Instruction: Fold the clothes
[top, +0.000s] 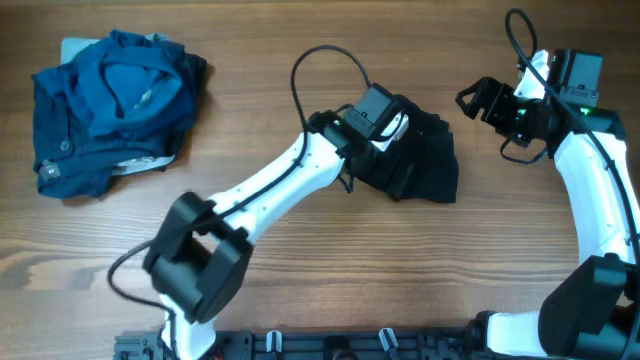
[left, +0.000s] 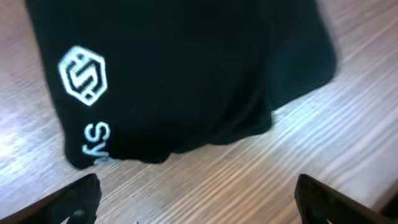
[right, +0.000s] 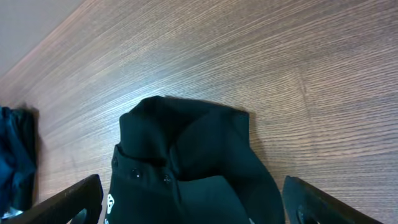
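A black shirt with a white hexagon logo lies bunched on the wooden table at centre right. It fills the top of the left wrist view and shows in the right wrist view. My left gripper hovers just over the shirt's left part, open and empty. My right gripper is open and empty, to the right of the shirt, above the table. A pile of blue clothes lies at the far left.
Bare wooden table surrounds the clothes. A black cable loops above the left arm. The blue pile shows as a dark edge in the right wrist view.
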